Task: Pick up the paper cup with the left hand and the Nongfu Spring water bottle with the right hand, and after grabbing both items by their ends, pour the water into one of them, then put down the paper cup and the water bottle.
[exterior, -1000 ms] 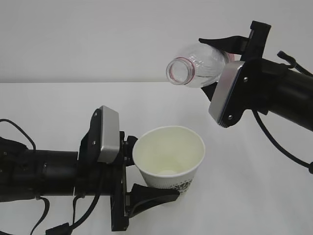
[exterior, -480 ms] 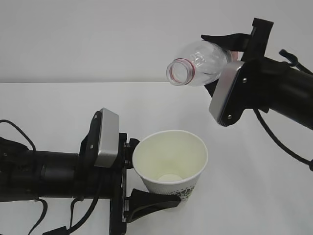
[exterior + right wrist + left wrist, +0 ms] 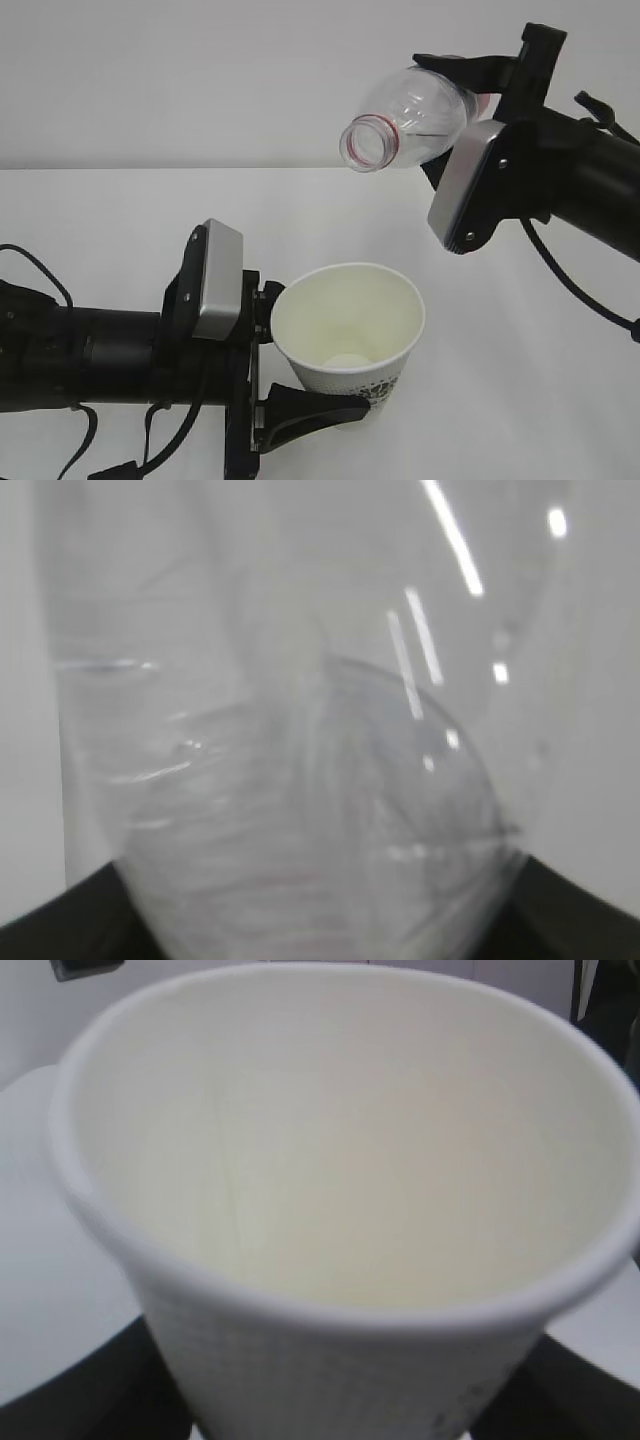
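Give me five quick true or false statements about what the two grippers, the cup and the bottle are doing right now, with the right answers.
1. The left hand holds the paper cup upright, mouth up. True.
2. The Nongfu Spring water bottle stands upright on the table. False: the right hand holds it in the air, tipped with its mouth towards the lower left.
3. The bottle still wears its cap. False: its mouth is open, only the red neck ring remains.
4. The bottle mouth is higher than the cup rim. True.
5. The cup is full to the brim. False: its inner wall shows down to the bottom.
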